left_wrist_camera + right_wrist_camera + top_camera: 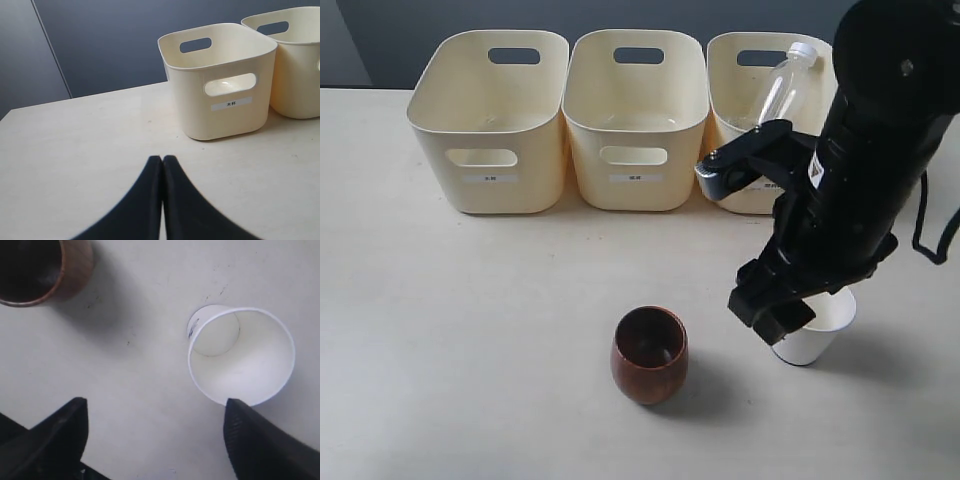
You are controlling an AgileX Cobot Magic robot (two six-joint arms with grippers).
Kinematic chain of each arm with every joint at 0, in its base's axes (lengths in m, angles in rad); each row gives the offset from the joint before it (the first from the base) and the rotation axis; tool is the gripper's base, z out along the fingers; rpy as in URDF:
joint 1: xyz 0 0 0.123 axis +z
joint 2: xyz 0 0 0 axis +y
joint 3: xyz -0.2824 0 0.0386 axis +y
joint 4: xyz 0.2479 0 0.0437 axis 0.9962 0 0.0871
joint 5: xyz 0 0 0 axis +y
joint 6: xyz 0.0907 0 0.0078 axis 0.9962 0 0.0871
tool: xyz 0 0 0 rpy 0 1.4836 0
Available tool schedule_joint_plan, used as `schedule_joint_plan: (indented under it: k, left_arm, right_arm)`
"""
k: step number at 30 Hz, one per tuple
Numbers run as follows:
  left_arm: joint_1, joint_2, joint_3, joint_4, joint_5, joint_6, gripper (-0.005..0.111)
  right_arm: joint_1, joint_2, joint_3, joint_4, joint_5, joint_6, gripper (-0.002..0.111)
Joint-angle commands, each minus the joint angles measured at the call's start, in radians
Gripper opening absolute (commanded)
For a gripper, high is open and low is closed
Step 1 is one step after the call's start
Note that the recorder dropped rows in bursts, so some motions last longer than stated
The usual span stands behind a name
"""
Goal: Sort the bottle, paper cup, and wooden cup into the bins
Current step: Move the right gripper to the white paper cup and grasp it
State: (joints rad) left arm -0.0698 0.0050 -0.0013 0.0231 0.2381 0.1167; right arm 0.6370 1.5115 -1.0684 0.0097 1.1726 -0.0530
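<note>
Hovering over the paper cup (241, 356), the right gripper (152, 440) is spread wide with nothing in it, one finger (260, 440) sitting just at the cup's rim and the other (50, 435) well off to the side over bare table (470, 330). For a clean pick, I judge the gripper should be shifting sideways until the cup is sitting midway between the fingers, then dropping straight down and squeezing gently, since thin paper walls are likely to buckle or tip under a hard or lopsided pinch. The cup is standing upright, white, tapered and empty, with a small dark mark near its base. Just beside it the wooden cup (649, 354) is standing upright too, dark reddish-brown, rounded and hollow, apart from the gripper. Farther back the three cream bins (488, 125) are lining up in a row, each with handle slots and a small white label. The bottle (782, 88), clear with a white cap, is already leaning inside the right-hand bin, so two items are waiting. The left gripper (162, 200) is staying out of the work, its fingers pressed together on nothing, facing the left bin from low over the table
</note>
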Motion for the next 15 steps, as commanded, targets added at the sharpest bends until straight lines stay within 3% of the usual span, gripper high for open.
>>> schedule_joint_plan:
  k: [1, 15]
  left_arm:
    - [-0.004, -0.005, 0.001, -0.003, 0.002, -0.002, 0.000]
    - [-0.004, -0.005, 0.001, -0.003, 0.002, -0.002, 0.000]
  right_arm:
    - [0.002, -0.001, 0.028, -0.025, -0.068, 0.001, 0.072]
    - [0.002, 0.111, 0.037, -0.047, -0.158, -0.007, 0.072]
